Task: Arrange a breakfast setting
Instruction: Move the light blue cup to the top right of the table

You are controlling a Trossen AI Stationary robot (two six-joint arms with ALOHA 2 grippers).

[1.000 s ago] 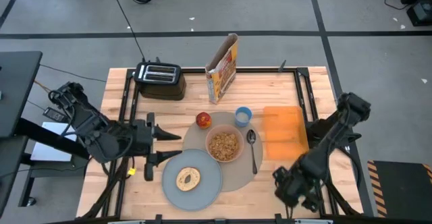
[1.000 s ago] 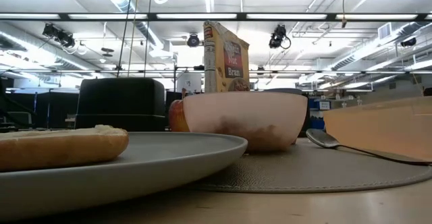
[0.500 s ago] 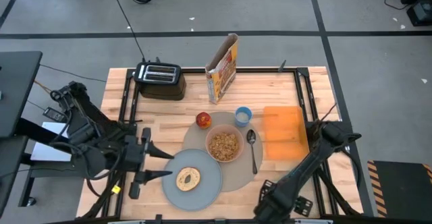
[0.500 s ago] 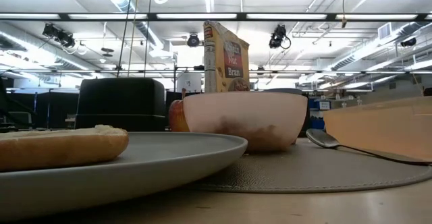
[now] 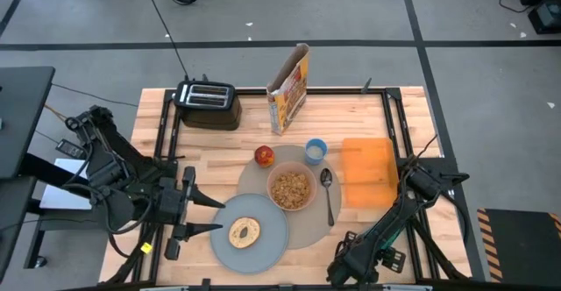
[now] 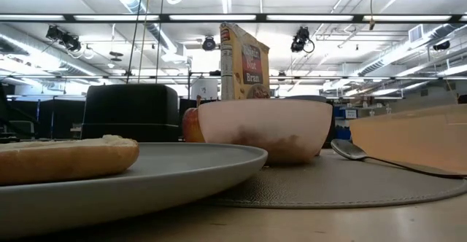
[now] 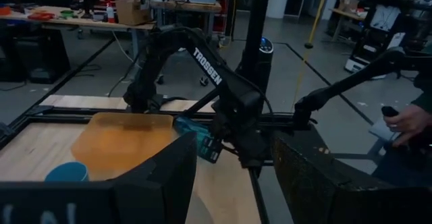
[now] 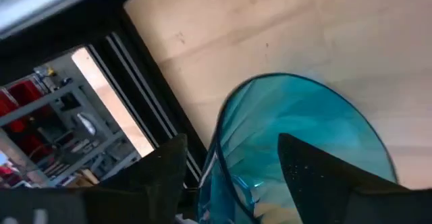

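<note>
— Where do the two arms stand?

— The left gripper (image 5: 219, 215) is at 9 o'clock from the setting. It points to 3 o'clock, its claw is spread open and it holds nothing. The right gripper (image 5: 344, 272) is at 5 o'clock, at the table's near edge. Whether it is open or closed I cannot tell. A clear teal round thing (image 8: 304, 136) shows in front of it. On the right arm I can read "TROSSEN" (image 7: 206, 65).

— And the setting itself?

— The large round grey placemat (image 5: 308, 225) lies near the table's middle. The yellow cereal box (image 5: 289, 89) stands upright at 12 o'clock, off the mat, and reads "Nut Bran" (image 6: 252, 65). The grey plate (image 5: 267, 243) overlaps the mat's edge at 8 o'clock. The small pink bowl (image 5: 292, 188) sits at the mat's centre. The metal spoon (image 5: 328, 195) lies at 3 o'clock from the bowl, its long axis running from 12 to 6, scoop end at 12. The bagel (image 5: 244, 231) lies flat on the plate. The light-blue cup (image 5: 316, 151) is at 1 o'clock and the red apple (image 5: 265, 156) at 11.
</note>
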